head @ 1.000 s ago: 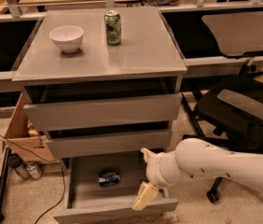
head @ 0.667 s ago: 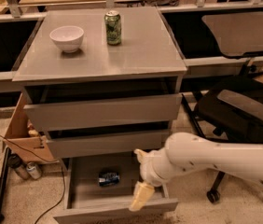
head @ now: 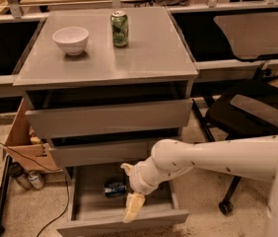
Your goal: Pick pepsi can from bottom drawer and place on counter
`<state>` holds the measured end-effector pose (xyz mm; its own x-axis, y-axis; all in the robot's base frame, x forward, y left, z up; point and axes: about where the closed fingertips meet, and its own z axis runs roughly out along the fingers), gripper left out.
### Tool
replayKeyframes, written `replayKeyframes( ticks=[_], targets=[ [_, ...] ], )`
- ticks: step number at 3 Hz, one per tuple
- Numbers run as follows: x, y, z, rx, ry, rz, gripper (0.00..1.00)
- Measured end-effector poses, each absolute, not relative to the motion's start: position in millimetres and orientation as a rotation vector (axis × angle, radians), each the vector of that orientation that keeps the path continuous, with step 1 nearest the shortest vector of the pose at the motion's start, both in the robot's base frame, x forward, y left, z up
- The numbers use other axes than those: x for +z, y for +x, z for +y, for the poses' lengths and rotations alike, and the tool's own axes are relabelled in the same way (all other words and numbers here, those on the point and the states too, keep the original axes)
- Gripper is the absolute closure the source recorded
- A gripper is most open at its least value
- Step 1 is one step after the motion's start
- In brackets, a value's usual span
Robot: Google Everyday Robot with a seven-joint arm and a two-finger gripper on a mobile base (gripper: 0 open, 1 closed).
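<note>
The pepsi can (head: 114, 189) lies on its side in the open bottom drawer (head: 119, 225), near the middle of its floor. My gripper (head: 129, 188) hangs over the drawer just right of the can, at the end of the white arm reaching in from the right. Its fingers are spread apart, one tan fingertip (head: 132, 208) near the drawer front and the other toward the back. It holds nothing. The grey counter (head: 149, 53) tops the cabinet above.
A green can (head: 120, 28) and a white bowl (head: 70, 39) stand on the counter. The two upper drawers stick out slightly. A black office chair (head: 257, 107) stands right of the cabinet. A cardboard box (head: 23, 142) and bottles (head: 28, 177) sit on the floor at left.
My arm and gripper have moved left over the bottom drawer, closer to the pepsi can. The can has not moved.
</note>
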<state>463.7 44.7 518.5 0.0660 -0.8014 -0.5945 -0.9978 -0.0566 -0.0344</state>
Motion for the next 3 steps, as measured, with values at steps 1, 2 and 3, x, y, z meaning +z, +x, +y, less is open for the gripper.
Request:
replayKeyframes(
  ticks=[1, 2, 3],
  targets=[
    [457.0, 496.1, 74.1, 0.625, -1.856, 1.71, 0.0],
    [419.3, 518.2, 86.5, 0.635, -1.793, 1.691, 0.0],
    [379.5, 543.8, 102.1, 0.652, -1.738, 1.69, 0.0]
  ],
)
